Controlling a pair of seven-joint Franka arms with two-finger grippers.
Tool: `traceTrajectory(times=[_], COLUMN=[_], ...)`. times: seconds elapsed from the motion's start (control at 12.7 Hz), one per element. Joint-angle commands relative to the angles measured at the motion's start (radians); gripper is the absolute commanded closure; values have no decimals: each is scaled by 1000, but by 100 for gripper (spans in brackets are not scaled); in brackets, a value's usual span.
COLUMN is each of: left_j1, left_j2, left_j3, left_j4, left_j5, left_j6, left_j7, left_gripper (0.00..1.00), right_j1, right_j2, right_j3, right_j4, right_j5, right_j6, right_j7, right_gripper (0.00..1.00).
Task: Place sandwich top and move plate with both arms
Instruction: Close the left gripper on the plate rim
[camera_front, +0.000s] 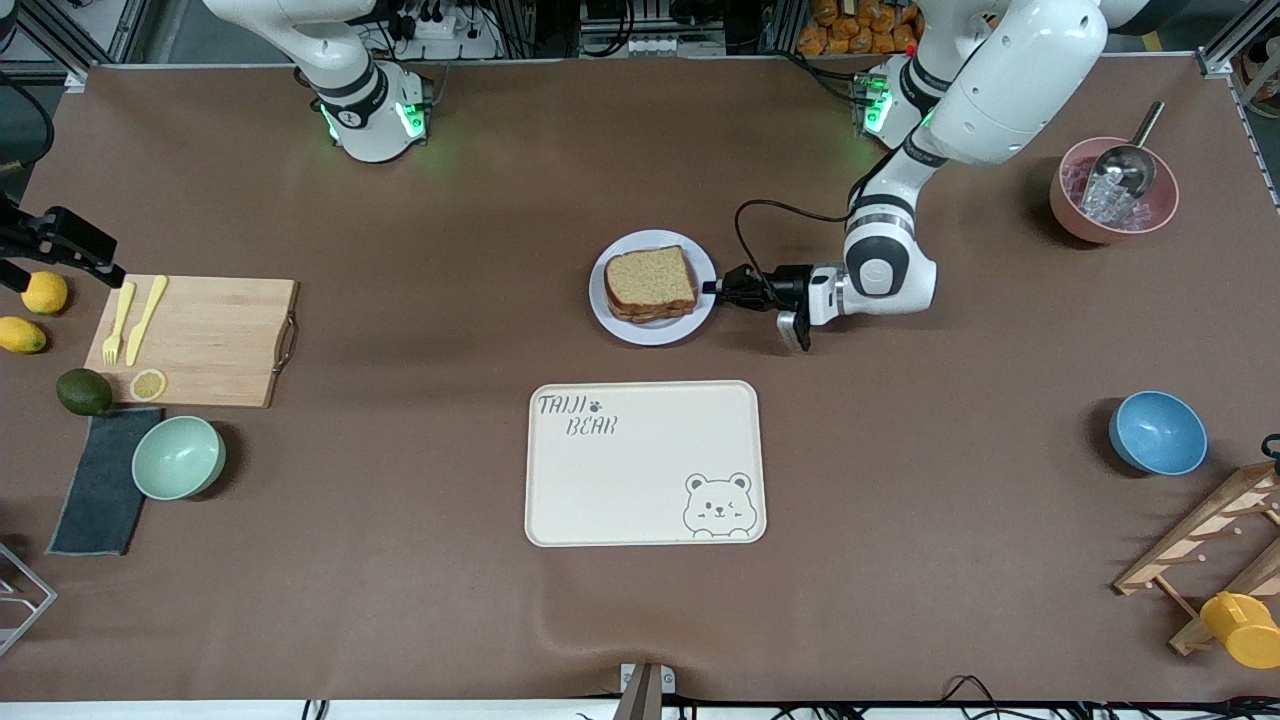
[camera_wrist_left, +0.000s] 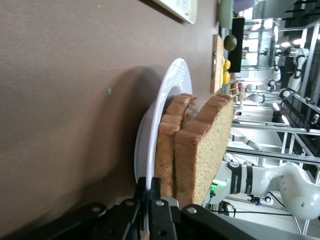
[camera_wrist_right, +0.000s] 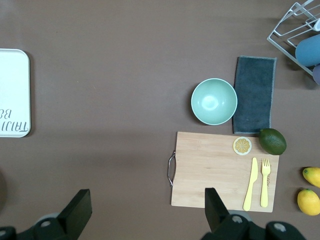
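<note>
The pale lavender plate (camera_front: 650, 331) lies mid-table, farther from the front camera than the cream tray. On it sits a sandwich whose top (camera_front: 648, 277) is a light brown bread slice lying flat over the lower slice. My left gripper (camera_front: 712, 286) reaches in level with the table from the left arm's end and is shut on the plate's rim. In the left wrist view the plate's (camera_wrist_left: 165, 95) thin edge runs between the closed fingers of the left gripper (camera_wrist_left: 149, 185), with the sandwich top (camera_wrist_left: 205, 150) just past them. My right gripper (camera_front: 95, 262) hangs open and empty over the table by the cutting board (camera_wrist_right: 222, 167); the right gripper (camera_wrist_right: 147, 200) shows there with wide-spread fingers.
A cream bear tray (camera_front: 645, 462) lies nearer the front camera than the plate. Toward the right arm's end are a wooden cutting board (camera_front: 200, 340) with yellow cutlery, a green bowl (camera_front: 178, 457), a dark cloth and fruit. A blue bowl (camera_front: 1157, 432) and pink bowl (camera_front: 1112, 190) stand toward the left arm's end.
</note>
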Motion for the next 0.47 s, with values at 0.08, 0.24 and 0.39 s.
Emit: traceTrajectory(times=[0.08,0.24,0.39], left_j1=[25,28,36], left_j2=[23,24,23], left_j3=[-5,-5,-7], left_j4=[12,14,15], left_j5=[-28,-28,-30], left_j6=[-35,-61,-70], left_j7=[78,92,92], left_gripper=[100,100,100], right_j1=[-9,-9,-7], right_j2=[10,10,10], right_j3=[6,6,6], right_j4=[21,21,21], right_j5=[-3,-3,-3], right_j6=[-12,-12,-11], right_j7=[9,9,11], right_gripper=[0,0,0])
